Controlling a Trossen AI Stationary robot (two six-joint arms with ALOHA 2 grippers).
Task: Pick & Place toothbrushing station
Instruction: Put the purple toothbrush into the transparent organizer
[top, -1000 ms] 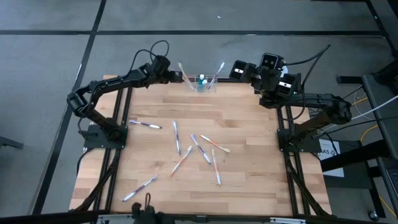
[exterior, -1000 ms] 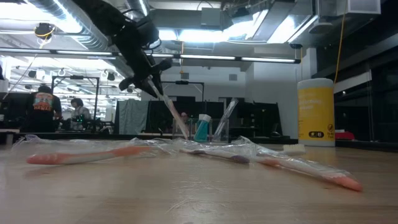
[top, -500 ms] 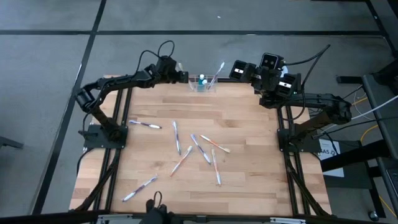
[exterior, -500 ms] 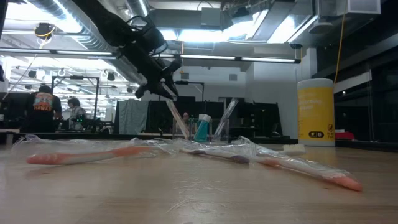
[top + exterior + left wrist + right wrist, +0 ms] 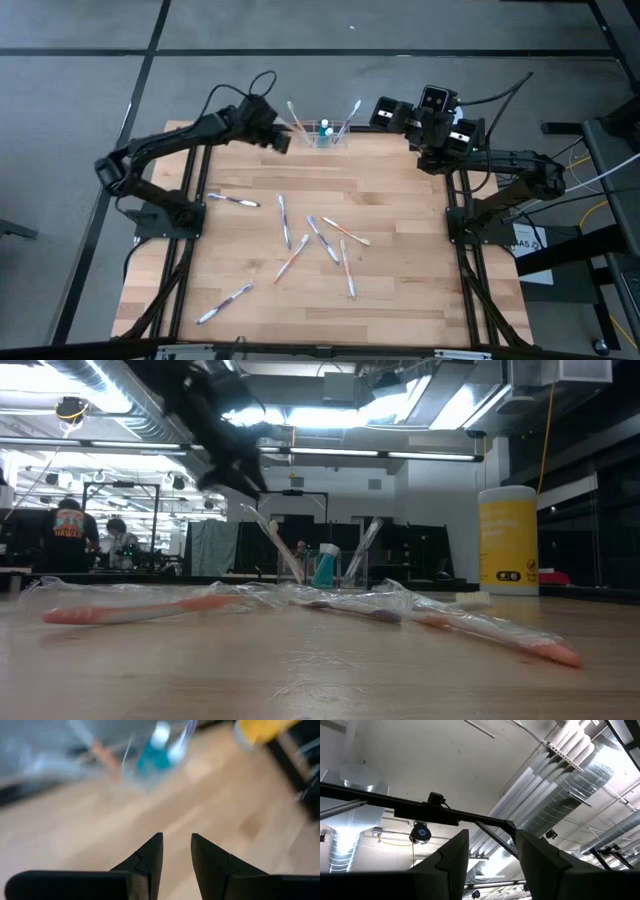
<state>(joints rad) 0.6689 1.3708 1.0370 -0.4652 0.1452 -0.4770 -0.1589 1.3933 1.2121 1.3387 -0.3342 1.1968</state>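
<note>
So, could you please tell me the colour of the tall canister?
Yellow canister with a white top, clearest in the low view.

The left wrist view is smeared throughout — the toothbrushing station [image 5: 155,757] shows only as a pale blur with a blue shape inside, and the yellow cylinder [image 5: 262,729] is cut off at the picture's edge. In the low view the left gripper [image 5: 238,478] is a dark streak, its fingers not distinguishable. From above, the station [image 5: 326,134] at the far edge of the table [image 5: 400,290] is small, but its clear walls can be made out — and the brushes [image 5: 352,112] leaning out of it. The right wrist view sees only ceiling past the right gripper [image 5: 492,851].
</note>
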